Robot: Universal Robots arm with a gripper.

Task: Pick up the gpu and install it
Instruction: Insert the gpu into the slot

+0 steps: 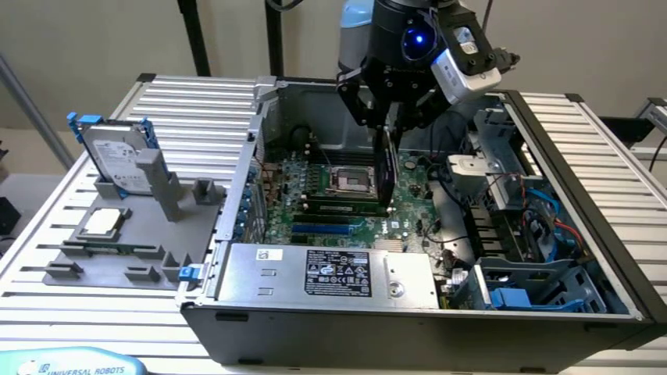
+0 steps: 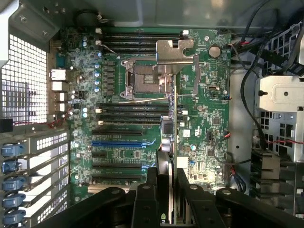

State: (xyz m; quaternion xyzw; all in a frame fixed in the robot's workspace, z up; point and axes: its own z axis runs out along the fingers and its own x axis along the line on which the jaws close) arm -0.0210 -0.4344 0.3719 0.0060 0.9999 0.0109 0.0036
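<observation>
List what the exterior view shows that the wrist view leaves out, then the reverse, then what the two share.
Exterior view adds: the hard drive and CPU chip on the grey holder beside the case, and the power supply. Wrist view adds: a silver end bracket seen end-on. Shared: the gpu clamped on edge in the jaws over the motherboard, with its CPU socket and blue slot.

Exterior high, oblique; wrist close, straight down; shared motherboard (image 1: pixel 415 186) (image 2: pixel 209 128).
</observation>
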